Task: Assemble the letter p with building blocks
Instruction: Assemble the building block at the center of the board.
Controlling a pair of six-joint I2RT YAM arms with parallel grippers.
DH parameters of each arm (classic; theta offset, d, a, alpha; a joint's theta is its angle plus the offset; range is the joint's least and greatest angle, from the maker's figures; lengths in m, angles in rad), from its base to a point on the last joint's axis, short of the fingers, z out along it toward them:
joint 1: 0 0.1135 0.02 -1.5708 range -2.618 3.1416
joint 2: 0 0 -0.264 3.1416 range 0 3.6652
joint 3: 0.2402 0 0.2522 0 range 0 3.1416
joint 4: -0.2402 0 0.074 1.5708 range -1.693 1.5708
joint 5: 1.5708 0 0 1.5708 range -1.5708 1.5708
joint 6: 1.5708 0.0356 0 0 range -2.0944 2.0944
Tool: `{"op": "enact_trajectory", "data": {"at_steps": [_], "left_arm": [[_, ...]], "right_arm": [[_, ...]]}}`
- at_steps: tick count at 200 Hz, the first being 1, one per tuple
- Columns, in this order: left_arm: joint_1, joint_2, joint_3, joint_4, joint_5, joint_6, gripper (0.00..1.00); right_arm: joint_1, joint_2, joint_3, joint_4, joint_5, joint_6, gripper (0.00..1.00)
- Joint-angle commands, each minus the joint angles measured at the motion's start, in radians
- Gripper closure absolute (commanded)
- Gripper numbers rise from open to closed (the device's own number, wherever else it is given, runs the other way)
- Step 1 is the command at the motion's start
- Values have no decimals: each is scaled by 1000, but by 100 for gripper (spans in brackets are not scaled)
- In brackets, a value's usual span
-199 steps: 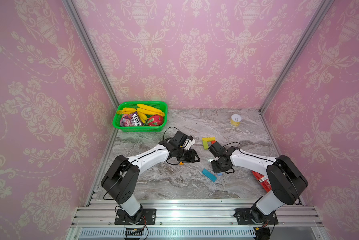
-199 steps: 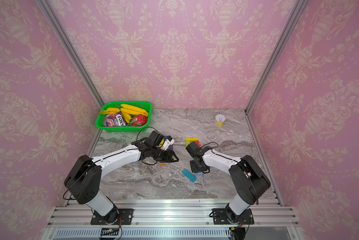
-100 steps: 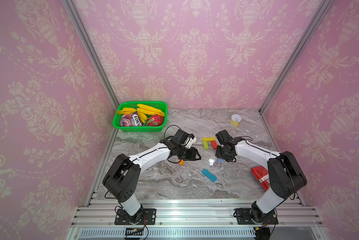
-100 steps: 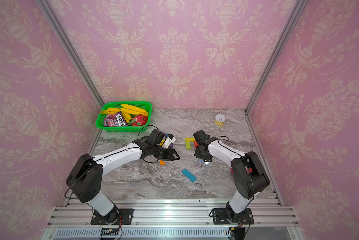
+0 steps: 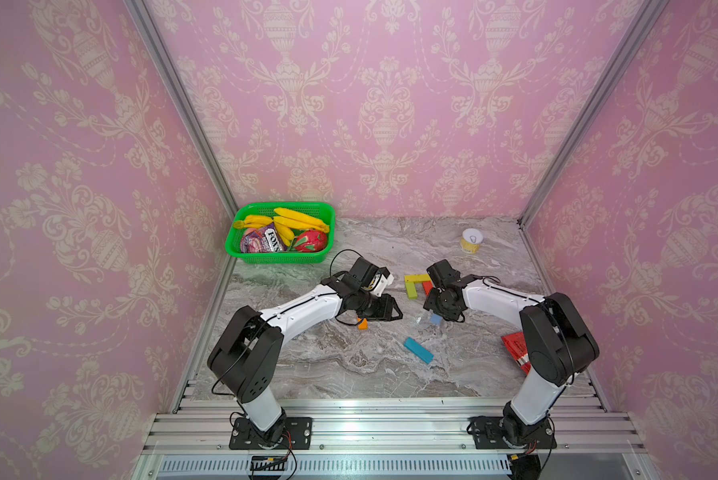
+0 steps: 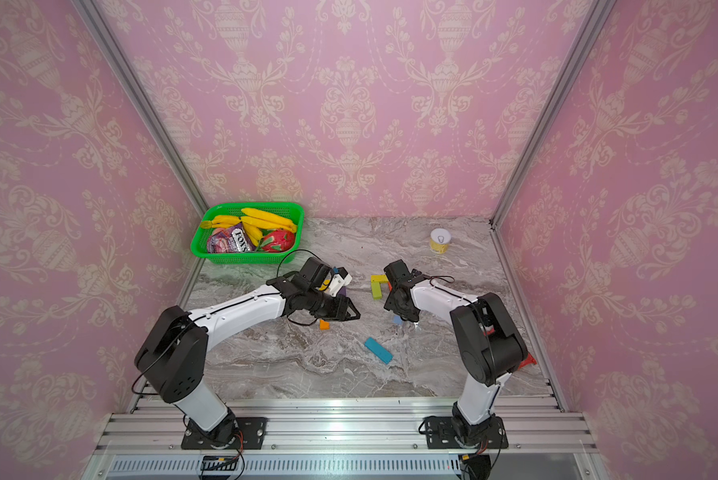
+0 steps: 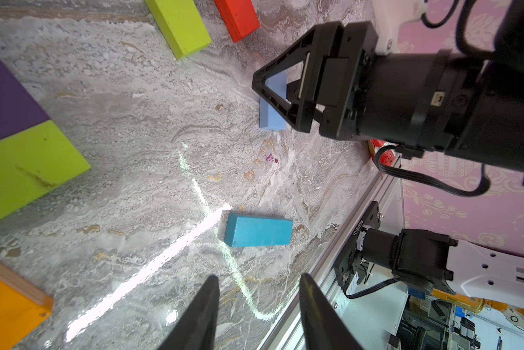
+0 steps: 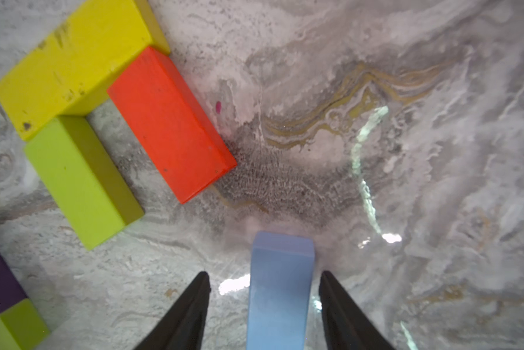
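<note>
Fingers (image 8: pixel 191 309) of the right gripper (image 8: pixel 263 273) spread apart! A second ago they were pinched tight on the small light blue rectangular block (image 8: pixel 280 288), and now bare marble shows on both sides of it. That's a release. In a top view it sits on the grey marble tabletop (image 5: pixel 349 374) just right of frame centre, right below the start of the letter: a long yellow block (image 5: pixel 417 277) across the top, a lime green block (image 5: pixel 411 291) down one side and a red block (image 5: pixel 428 287) down the other. Blue lies near red but not touching it, so the loop of the p looks unclosed. I'd say it needs a nudge. Over on the left gripper (image 7: pixel 259 276), the fingers are apart with nothing between them, hanging near a short orange block (image 5: pixel 362 324). A long teal block (image 5: pixel 418 350) waits lower in the frame, well apart from the letter.
</note>
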Motion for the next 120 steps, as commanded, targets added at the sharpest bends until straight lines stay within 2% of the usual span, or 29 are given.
{"op": "enact_trajectory", "data": {"at_steps": [1,28,71,83,120], "left_arm": [[1,24,37,-26,-5,28,54],[0,26,46,-26,-2,27,55],[-6,63,49,14,35,3,57],[-15,80,49,27,14,-6,58],[-67,179,124,25,-74,-16,67]], "right_arm": [[-7,-76,-16,55,12,13,25],[-6,-173,-61,62,-4,-10,25],[-40,-284,-134,-79,5,-68,31],[-66,-304,-178,-74,-15,-71,36],[-129,-344,-302,33,-117,-70,63]]}}
